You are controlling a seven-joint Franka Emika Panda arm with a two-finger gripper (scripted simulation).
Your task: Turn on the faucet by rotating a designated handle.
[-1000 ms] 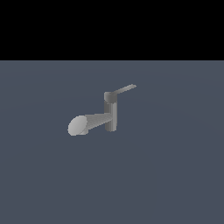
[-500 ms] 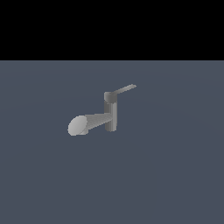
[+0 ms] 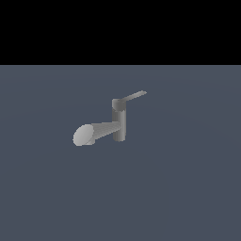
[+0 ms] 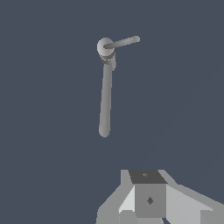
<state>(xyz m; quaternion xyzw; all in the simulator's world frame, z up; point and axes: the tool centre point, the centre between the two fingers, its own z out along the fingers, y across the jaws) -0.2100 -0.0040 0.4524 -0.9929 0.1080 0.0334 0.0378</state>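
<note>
Stood alone mid-frame on bare blue-grey floor: small grey faucet, thin light-grey lever handle angling upper right. Seen only by wrist camera: grey gripper, well apart; finger state impossible to tell.

A flat, plain slate-blue floor fills the lower part of the exterior view, below a black band. Near the frame's centre, one small grey faucet stands upright on it, its spout pointing toward the frame's left.
</note>
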